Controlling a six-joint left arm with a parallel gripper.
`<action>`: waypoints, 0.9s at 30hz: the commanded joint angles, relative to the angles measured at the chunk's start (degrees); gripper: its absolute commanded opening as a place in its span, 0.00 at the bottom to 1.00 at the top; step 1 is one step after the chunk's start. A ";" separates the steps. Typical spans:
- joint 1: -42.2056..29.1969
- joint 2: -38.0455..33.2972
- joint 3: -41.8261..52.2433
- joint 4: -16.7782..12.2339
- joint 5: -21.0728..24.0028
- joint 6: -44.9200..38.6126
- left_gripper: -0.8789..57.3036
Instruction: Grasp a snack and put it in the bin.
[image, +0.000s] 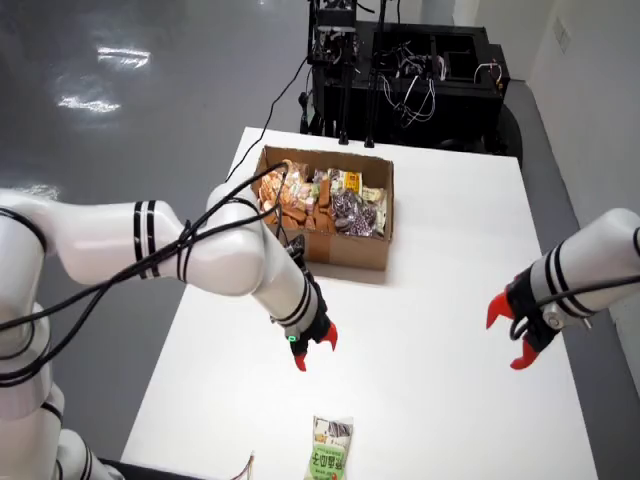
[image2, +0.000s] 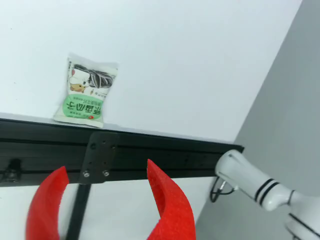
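A green and white snack packet (image: 330, 452) lies flat near the table's front edge in the view from above; the view that rides on the gripper shows the same packet (image2: 85, 91) beyond a black rail. The arm on the left of the view from above holds its red-fingered gripper (image: 315, 352) above the table, between the cardboard box (image: 345, 252) and the packet. It is open and empty. In the riding view the two red fingers of the gripper (image2: 105, 167) stand apart with nothing between them. The box holds several snack packets (image: 345, 208).
A second arm with an open red gripper (image: 507, 340) hangs over the table's right side in the view from above. Black equipment with cables (image: 400, 70) stands behind the table. A black rail (image2: 165, 152) crosses the riding view, with a white arm segment (image2: 260, 187) at lower right.
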 joint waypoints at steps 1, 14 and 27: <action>-1.09 1.10 0.76 -0.11 0.05 3.09 0.61; -4.32 5.89 0.60 -0.67 0.22 12.44 0.79; -5.86 19.71 -11.46 -1.04 1.31 18.53 0.85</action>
